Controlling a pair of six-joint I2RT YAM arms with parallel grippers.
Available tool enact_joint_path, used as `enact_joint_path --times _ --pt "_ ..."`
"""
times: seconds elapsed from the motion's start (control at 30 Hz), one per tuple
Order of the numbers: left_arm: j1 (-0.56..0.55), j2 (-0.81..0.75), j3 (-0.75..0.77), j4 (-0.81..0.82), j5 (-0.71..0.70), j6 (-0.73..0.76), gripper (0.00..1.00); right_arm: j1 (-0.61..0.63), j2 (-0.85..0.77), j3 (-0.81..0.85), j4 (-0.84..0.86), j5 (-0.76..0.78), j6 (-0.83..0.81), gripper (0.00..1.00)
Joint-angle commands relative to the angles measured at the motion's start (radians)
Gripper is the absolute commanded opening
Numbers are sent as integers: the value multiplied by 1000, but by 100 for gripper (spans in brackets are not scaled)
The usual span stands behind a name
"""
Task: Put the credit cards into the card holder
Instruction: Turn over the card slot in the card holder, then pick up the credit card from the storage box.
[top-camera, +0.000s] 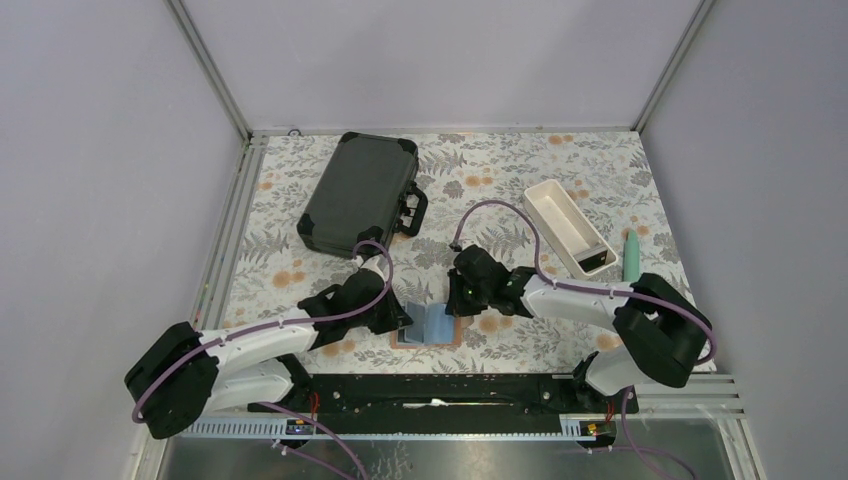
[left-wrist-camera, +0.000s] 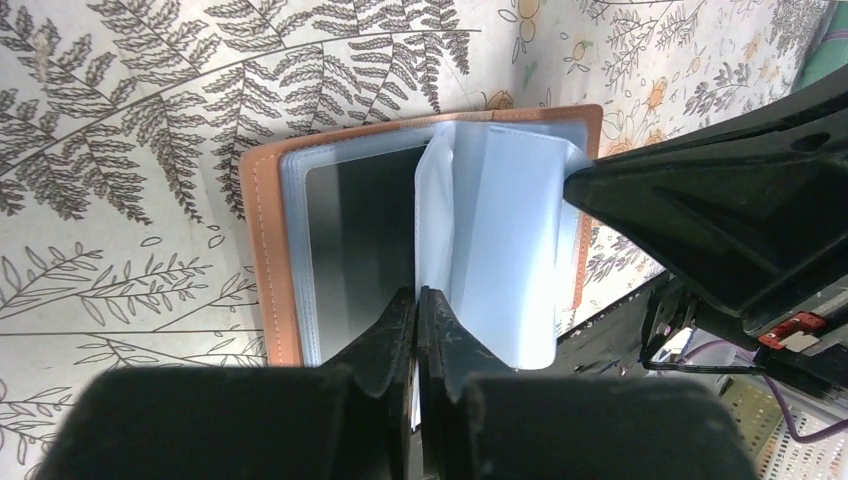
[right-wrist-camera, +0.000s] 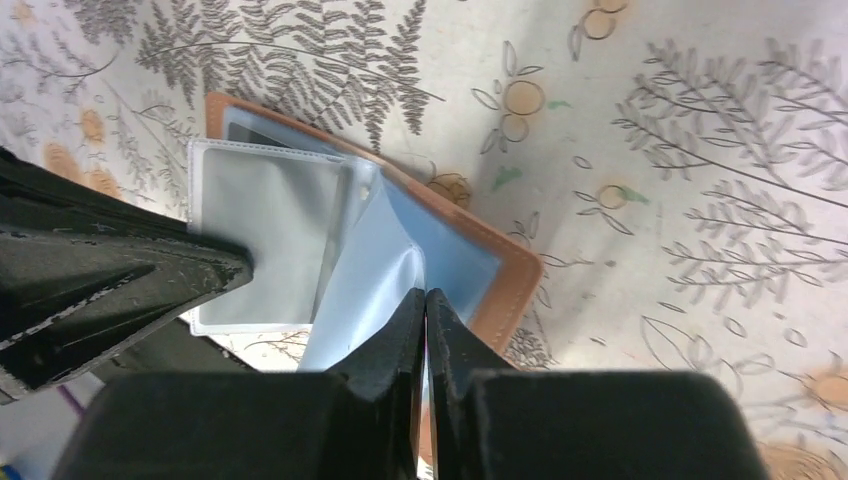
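Arm links: white shells are carried on the left arm (top-camera: 250, 348) and the right arm (top-camera: 575, 293).
Joints: bulky black housings are fitted at shoulders and wrists.
Cables: a purple cable (top-camera: 497, 203) is run along each arm.
Pincers: the left pincer (left-wrist-camera: 417, 300) and right pincer (right-wrist-camera: 425, 300) are formed of matte black wedge fingers, lightly scuffed.
Markings: a red tag (left-wrist-camera: 795, 326) is seen beneath the right pincer's body.

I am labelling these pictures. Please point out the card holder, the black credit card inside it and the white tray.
card holder (left-wrist-camera: 262, 260): left wrist view, its tan left edge.
black credit card (left-wrist-camera: 360, 240): left wrist view, its middle, in a pocket.
white tray (top-camera: 563, 222): top view, its bare floor.
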Motion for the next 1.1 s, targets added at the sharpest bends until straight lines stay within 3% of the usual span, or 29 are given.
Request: enact_joint_path --times 0.0,0.2,0.3,0.47,0.73,0.9,1.07 --pt "5 20 3 26 -17 12 1 5 -57 68 -161 138 -89 12" --pt "5 12 6 7 -22 16 2 5 -115 133 -286 244 -130 39" --pt "4 -11 30 -53 -52 35 13 5 -145 160 -297 218 -123 50" --pt "4 -79 73 -159 -121 87 30 5 -195 174 -287 199 -82 55" --pt "15 -157 146 -307 -164 134 61 -5 -320 177 -332 298 -60 74" --pt "114 -216 245 -431 -163 218 97 -116 -314 258 -487 324 -103 78" --pt "313 -246 419 -533 -82 410 99 -312 -356 286 -567 345 -154 91"
